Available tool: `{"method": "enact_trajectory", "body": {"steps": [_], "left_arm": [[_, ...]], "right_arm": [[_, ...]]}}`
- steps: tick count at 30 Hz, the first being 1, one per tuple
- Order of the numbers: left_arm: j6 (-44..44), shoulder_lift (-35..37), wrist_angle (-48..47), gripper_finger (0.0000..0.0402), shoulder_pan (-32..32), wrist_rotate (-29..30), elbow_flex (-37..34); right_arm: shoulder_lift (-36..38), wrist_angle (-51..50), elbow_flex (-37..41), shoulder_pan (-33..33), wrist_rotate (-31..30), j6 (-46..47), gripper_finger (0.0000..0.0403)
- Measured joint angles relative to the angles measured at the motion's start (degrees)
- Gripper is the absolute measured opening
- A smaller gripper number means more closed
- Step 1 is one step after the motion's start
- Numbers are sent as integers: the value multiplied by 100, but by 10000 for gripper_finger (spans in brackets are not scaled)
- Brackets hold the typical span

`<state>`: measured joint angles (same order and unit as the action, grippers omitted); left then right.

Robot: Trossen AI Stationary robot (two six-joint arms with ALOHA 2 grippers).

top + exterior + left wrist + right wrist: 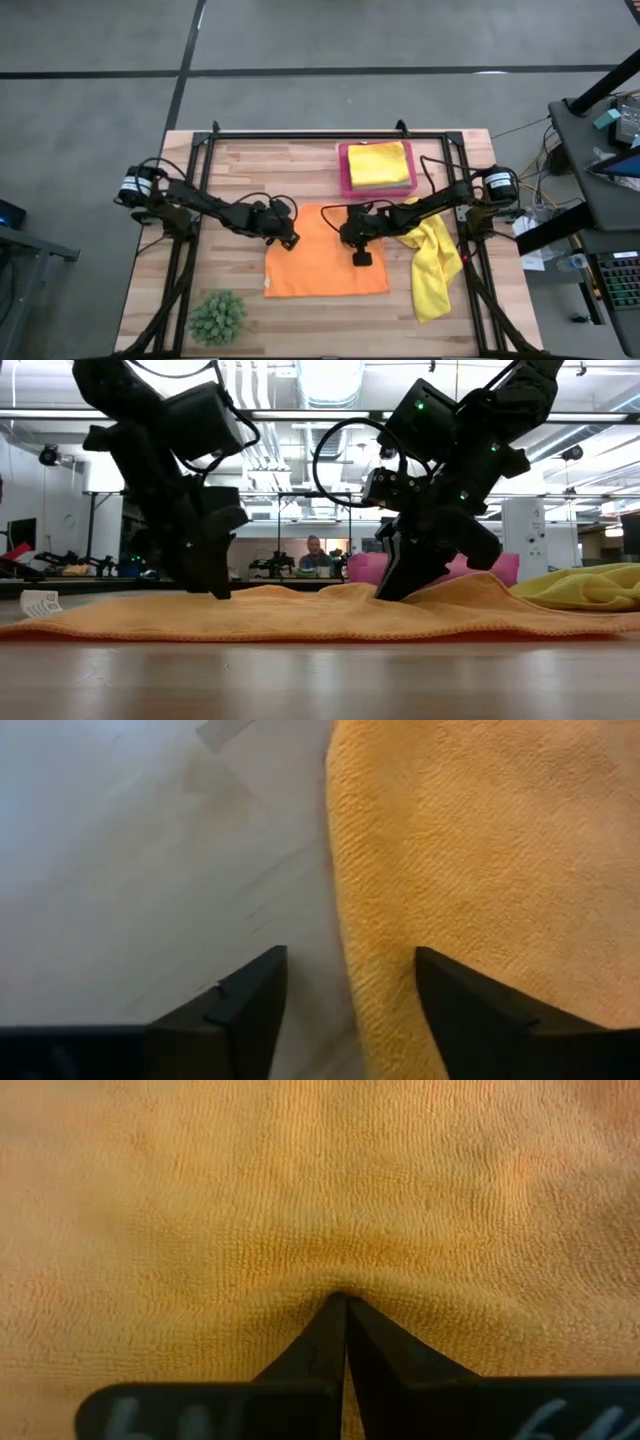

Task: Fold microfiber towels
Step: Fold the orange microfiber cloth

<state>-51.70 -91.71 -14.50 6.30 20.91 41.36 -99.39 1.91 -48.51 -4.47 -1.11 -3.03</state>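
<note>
An orange towel (pixel 325 255) lies spread flat on the wooden table. My left gripper (pixel 350 960) is open at the towel's left edge (pixel 345 900), one finger over bare wood and one over the cloth. My right gripper (pixel 345 1298) is shut on the towel, inside its right half (pixel 362 258). A folded yellow towel (pixel 378 163) lies in the pink tray (pixel 345 185). A second yellow towel (pixel 432 265) lies crumpled at the right. The yellow towels are in view. My left gripper reaches down to the orange towel's left edge (pixel 215 588); I cannot tell whether its fingers touch the cloth. My right gripper pinches a small pucker of the orange towel (pixel 345 1280) between its two fingertips, away from any edge. The fingers come from above, slanting down. The cloth wrinkles toward the tips and rises slightly there (pixel 420 588); the rest lies on the table.
A spiky green plant ball (pixel 217 317) sits at the near left corner. The pink tray stands at the far right of the table. A black frame (pixel 330 135) borders the table. A person (pixel 315 555) sits far off in the room behind.
</note>
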Motion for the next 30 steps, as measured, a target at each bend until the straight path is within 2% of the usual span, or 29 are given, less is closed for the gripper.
{"method": "enact_trajectory", "body": {"steps": [3,9,17,22,27,30], "left_arm": [[135,17,75,149,12,-170,67],[389,154,268,16,16,-342,121],[539,135,1853,15,135,-800,122],[581,97,1793,15,403,-516,398],[686,97,1798,15,665,-492,617],[429,-41,1676,15,725,-492,652]], "right_arm": [[-2,6,0,0,2,66,9],[-4,33,0,1,4,101,9],[-4,59,0,0,-3,107,9],[-4,59,0,2,2,164,9],[-4,62,0,0,0,167,9],[-4,72,1,0,-2,166,9]]}}
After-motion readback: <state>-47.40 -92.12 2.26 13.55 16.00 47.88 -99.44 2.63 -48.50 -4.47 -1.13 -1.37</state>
